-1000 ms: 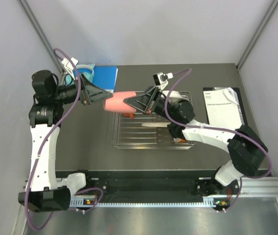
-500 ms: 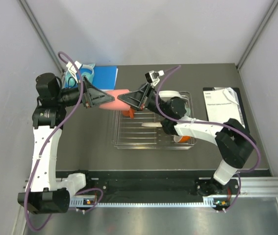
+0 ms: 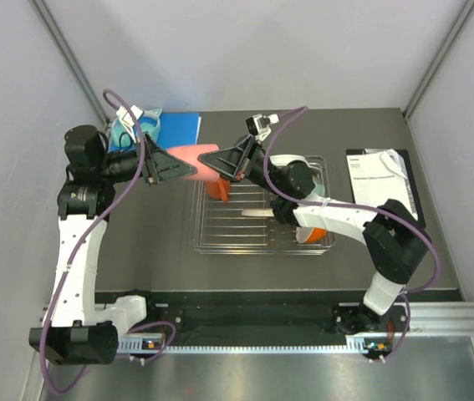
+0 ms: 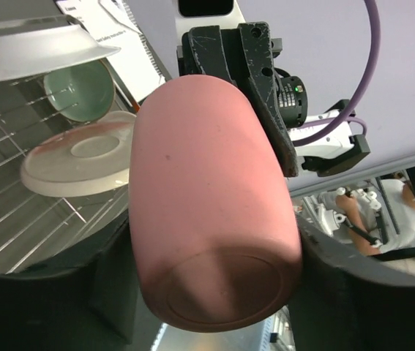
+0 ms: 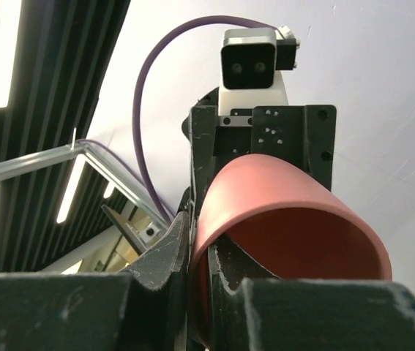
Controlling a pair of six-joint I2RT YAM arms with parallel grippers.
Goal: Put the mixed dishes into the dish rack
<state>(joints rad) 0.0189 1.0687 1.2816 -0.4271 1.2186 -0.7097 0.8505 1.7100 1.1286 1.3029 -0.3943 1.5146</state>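
Left gripper (image 4: 218, 292) part-open, clasping pink cup (image 4: 200, 183) base | right gripper (image 3: 226, 164) pinched on rim | step: mid-air handover | next: release rim, lower into dish rack (image 3: 262, 238)

both arms raised inward, left hand (image 3: 175, 165) and right hand (image 3: 222, 162) facing nose to nose, right clamped.

Dark grey table (image 3: 145, 251) inside pale walls (image 3: 262, 50) — metal posts (image 3: 65, 50) at the far corners. Ceiling light strips (image 5: 1, 51) lit overhead.
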